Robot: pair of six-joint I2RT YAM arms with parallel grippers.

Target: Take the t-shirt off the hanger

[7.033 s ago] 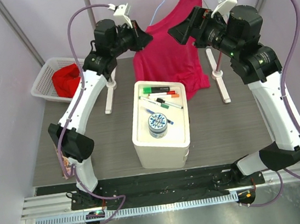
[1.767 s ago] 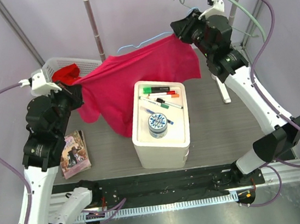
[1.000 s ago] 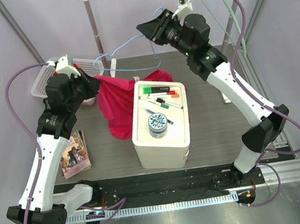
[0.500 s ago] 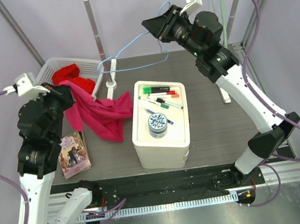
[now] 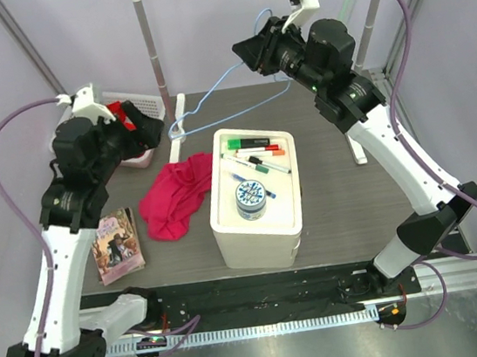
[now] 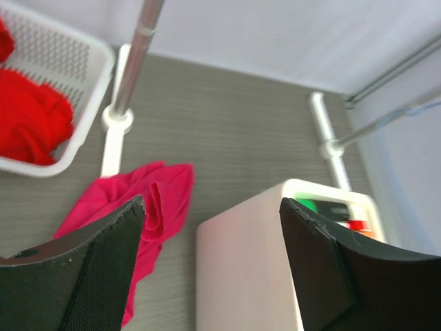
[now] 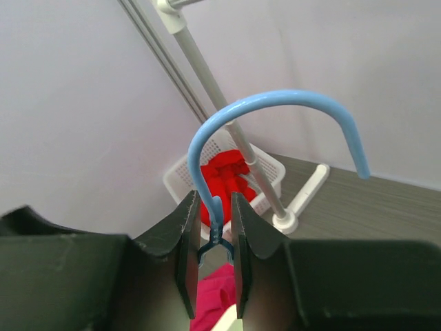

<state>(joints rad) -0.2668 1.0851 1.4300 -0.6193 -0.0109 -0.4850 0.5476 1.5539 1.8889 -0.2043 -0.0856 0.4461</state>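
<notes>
The magenta t-shirt (image 5: 173, 198) lies crumpled on the table, left of the white box, off the hanger. In the left wrist view the t-shirt (image 6: 160, 201) shows below my left gripper (image 6: 210, 202), which is open and empty. In the top view the left gripper (image 5: 148, 130) hovers above and behind the shirt, near the basket. My right gripper (image 5: 244, 50) is raised at the back, shut on the neck of the bare blue wire hanger (image 5: 230, 100). In the right wrist view the hanger (image 7: 275, 101) hook curves up from the right gripper (image 7: 216, 238).
A white box (image 5: 223, 224) with markers and a round jar stands mid-table. A white basket (image 5: 143, 108) of red cloth sits back left. A book (image 5: 117, 244) lies front left. The rack's poles (image 5: 151, 45) and feet (image 5: 180, 118) stand behind.
My left gripper has opened and let the t-shirt go; it dropped onto the table beside the box. The left arm swung back toward the basket. The right gripper still holds the hanger.
</notes>
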